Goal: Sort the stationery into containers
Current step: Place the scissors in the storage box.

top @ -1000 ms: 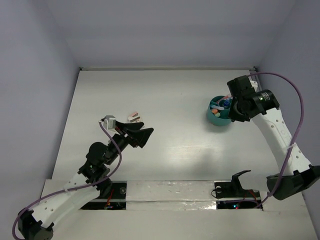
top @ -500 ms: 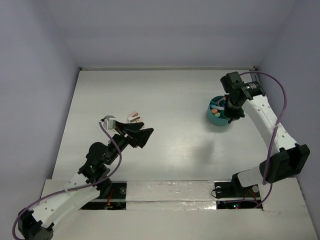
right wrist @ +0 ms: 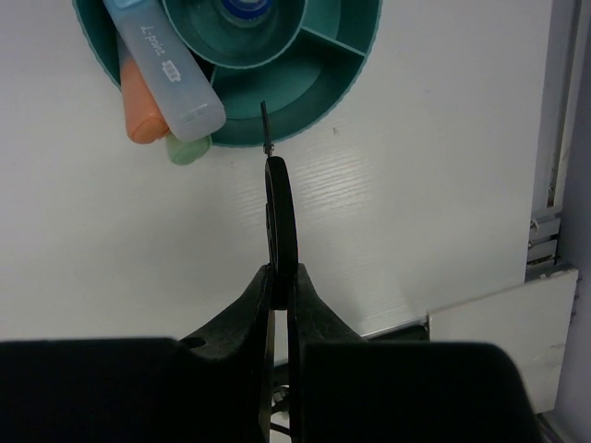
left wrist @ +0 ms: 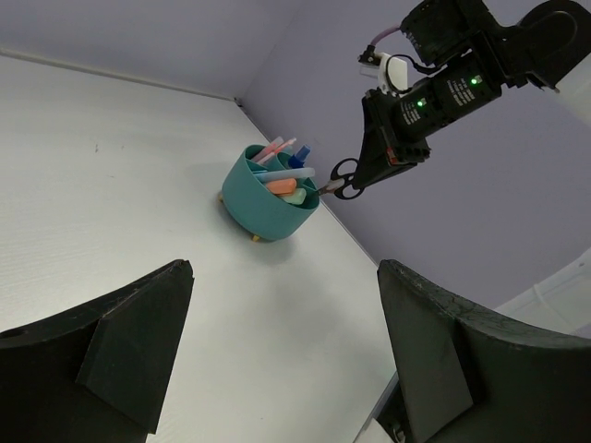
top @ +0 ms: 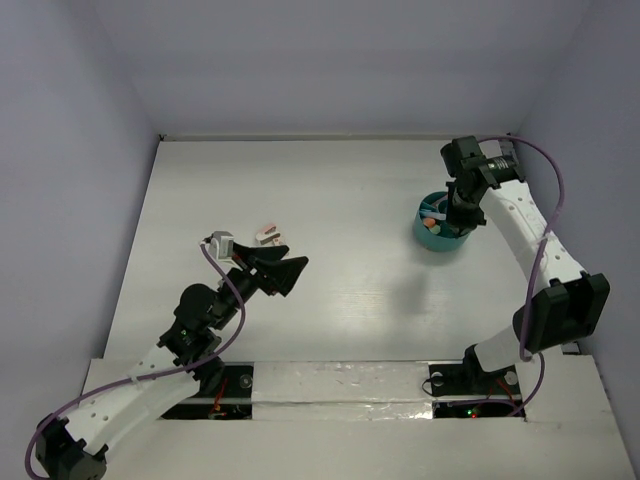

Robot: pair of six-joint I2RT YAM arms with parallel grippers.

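Right wrist view: top edge is cutting off cup (right wrist: 342,83); scissors (right wrist: 280,208) are showing edge-on, near end hiding inside right pincer (right wrist: 280,275). Top view: bits (top: 267,236) by left pincer (top: 283,262) are reading too small to identify.

— Item one?
— Worktop (top: 330,195): white, matte, faint grain.
— Surround?
— Walls (top: 330,60): pale lilac, plain, standing at the back, left and right of the worktop.
— Anything further?
— Glossy strip (top: 340,379): pale, reflective, lying across the worktop's near edge.
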